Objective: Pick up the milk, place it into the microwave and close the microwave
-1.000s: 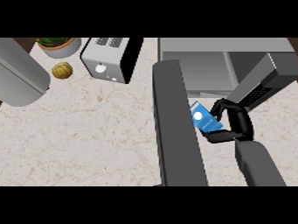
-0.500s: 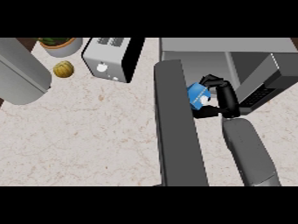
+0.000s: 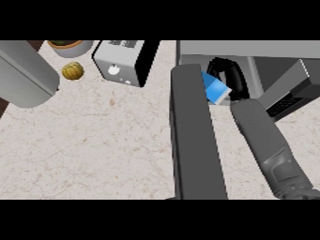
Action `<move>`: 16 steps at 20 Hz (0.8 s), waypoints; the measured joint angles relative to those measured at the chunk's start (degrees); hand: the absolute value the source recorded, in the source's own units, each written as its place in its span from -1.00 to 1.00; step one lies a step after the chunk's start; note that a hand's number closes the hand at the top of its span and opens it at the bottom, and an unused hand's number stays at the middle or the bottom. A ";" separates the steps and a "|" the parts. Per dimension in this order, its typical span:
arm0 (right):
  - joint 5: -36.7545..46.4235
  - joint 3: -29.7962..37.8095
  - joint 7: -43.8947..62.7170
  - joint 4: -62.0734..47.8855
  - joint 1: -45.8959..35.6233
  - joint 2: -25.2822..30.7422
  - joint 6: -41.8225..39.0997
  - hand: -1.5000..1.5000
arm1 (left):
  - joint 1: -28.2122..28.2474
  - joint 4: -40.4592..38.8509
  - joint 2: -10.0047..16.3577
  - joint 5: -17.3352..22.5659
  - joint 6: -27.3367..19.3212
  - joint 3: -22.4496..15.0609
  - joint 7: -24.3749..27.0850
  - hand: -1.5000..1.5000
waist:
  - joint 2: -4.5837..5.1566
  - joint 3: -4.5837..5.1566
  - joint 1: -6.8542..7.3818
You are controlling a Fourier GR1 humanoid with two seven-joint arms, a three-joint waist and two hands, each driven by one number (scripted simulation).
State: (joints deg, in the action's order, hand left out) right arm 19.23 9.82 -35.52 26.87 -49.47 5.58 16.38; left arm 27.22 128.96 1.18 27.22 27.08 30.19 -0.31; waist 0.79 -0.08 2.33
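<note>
Right robot hand [image 3: 229, 76] curling round milk [image 3: 215, 88], fingers clamping it, sitting in microwave [image 3: 259, 49] mouth. Milk, blue carton, tilting at left side of microwave opening, just beside open microwave door [image 3: 194, 140]. Door standing wide open, showing edge-on, left of microwave cavity. Grey forearm [image 3: 266, 140] trailing out from microwave front. Toaster [image 3: 124, 63] standing near microwave's left. Round yellowish thing [image 3: 72, 71] and plant pot [image 3: 69, 46] sitting farther left of microwave, on tabletop [image 3: 86, 140].

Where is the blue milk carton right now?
In the head view the milk carton sits right of centre, at the mouth of the microwave, gripped by the right hand, with the open door to its left.
</note>
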 measured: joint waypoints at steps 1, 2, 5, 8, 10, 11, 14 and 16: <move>0.44 0.24 -0.01 -1.78 -1.26 0.04 1.34 1.00 | -0.17 0.20 0.06 0.12 -0.07 -0.05 -0.33 -1.00 | 0.07 0.00 0.18; 0.72 0.62 -0.32 -3.44 -2.22 0.37 2.43 1.00 | -0.92 -0.26 0.68 0.29 -0.17 0.12 -0.61 -1.00 | 0.22 -0.02 0.42; 1.03 1.92 -0.56 -7.56 -5.22 1.61 4.90 1.00 | -1.42 -0.94 0.93 0.48 0.40 0.12 -0.52 -1.00 | 0.50 -0.03 1.16; 1.11 3.01 -1.18 -10.53 -7.28 2.92 6.64 1.00 | -2.66 -2.56 1.49 0.65 0.83 0.24 -0.16 -1.00 | 0.86 -0.04 1.77; 1.52 3.44 -0.79 -11.99 -8.50 3.21 9.63 1.00 | -2.89 -2.80 1.84 1.15 1.20 0.39 -0.16 -1.00 | 1.02 -0.05 2.23; 1.67 3.67 -0.97 -12.49 -8.81 3.73 10.93 1.00 | -2.87 -2.51 1.71 1.02 1.18 0.22 -0.26 -1.00 | 1.16 -0.06 2.53; 2.75 3.66 -2.28 -13.52 -9.51 5.04 15.03 1.00 | -3.28 -2.81 1.71 0.52 1.39 -0.17 -0.31 -1.00 | 1.51 -0.08 3.12; 3.62 3.43 -2.84 -14.18 -10.15 5.76 17.58 1.00 | -3.68 -2.82 1.62 0.19 1.37 -0.49 -0.28 -1.00 | 1.83 -0.10 3.68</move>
State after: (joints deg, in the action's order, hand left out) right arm 22.84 13.25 -38.36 12.68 -59.62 11.34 33.96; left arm 23.55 126.14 2.80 27.41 28.44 29.70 -0.59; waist 2.62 -0.18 6.02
